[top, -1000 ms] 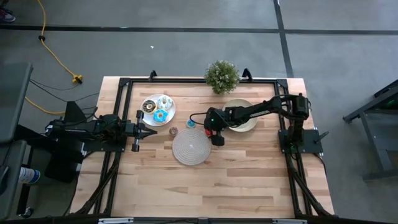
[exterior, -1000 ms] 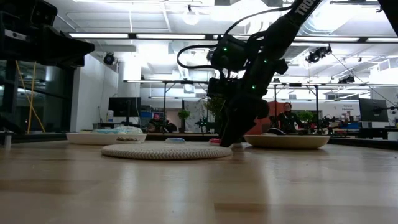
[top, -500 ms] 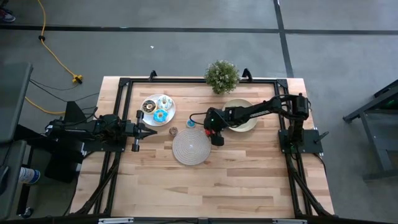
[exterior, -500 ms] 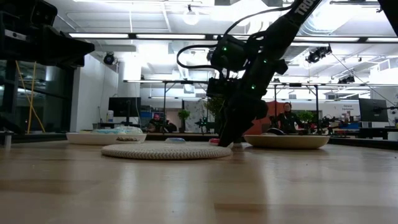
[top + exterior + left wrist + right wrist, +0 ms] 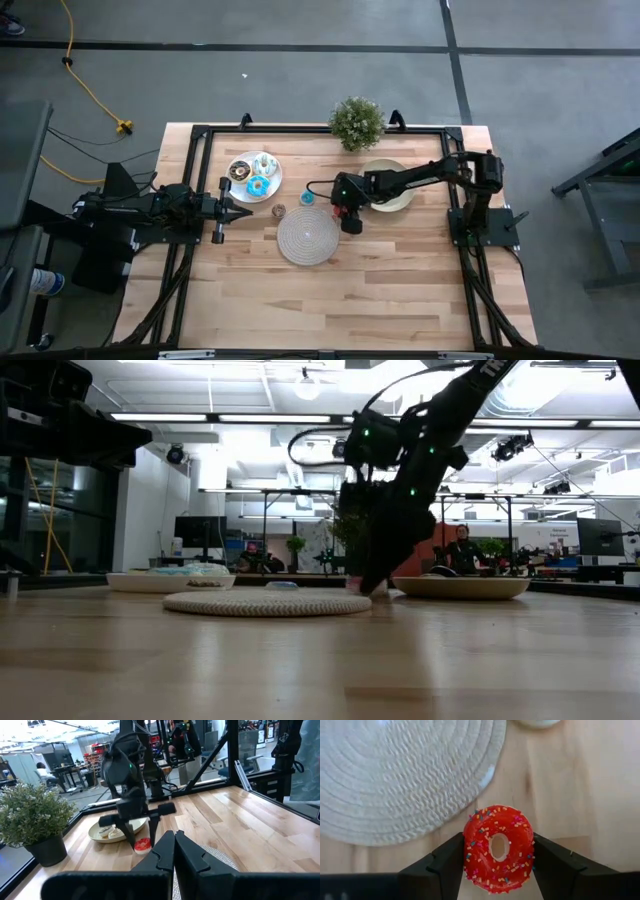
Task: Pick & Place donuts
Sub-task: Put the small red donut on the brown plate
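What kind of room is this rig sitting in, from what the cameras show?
Probably an open robotics lab or workshop: a wooden table framed in black rails, rows of monitors and desks behind it, ceiling strip lights, and a seated person at a workstation.

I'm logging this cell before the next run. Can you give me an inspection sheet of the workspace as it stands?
Surface: wooden table, woven mat near centre.
Job's things: red donut in the right gripper beside the mat; donuts on white plate; cream plate by the right arm.
Clutter: potted plant at the far edge.
Grippers: right gripper closed on the red donut; left gripper shut, idle.
Cables: yellow cable on floor.
Surroundings: seated person behind the table.
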Robot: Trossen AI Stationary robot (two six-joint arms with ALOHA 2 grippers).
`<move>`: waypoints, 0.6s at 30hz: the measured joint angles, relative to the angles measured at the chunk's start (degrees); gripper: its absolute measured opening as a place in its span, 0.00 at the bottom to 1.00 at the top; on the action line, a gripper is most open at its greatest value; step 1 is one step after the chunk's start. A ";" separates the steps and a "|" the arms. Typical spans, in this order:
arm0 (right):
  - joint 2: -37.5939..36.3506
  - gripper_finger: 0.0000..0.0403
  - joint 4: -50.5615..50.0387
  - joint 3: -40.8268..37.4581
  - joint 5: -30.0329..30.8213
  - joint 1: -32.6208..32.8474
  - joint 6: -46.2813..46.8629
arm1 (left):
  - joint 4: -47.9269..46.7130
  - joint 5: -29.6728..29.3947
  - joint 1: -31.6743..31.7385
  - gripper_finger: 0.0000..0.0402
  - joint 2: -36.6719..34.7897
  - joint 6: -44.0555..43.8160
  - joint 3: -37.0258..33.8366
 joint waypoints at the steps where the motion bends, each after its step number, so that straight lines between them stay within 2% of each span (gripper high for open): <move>1: -0.90 0.50 -0.31 0.00 0.02 0.00 0.53 | 0.00 0.00 0.00 0.00 0.02 0.00 0.00; 18: -16.11 0.50 -23.79 0.13 0.99 0.00 15.33 | 0.00 -0.02 -0.01 0.00 0.00 0.00 0.00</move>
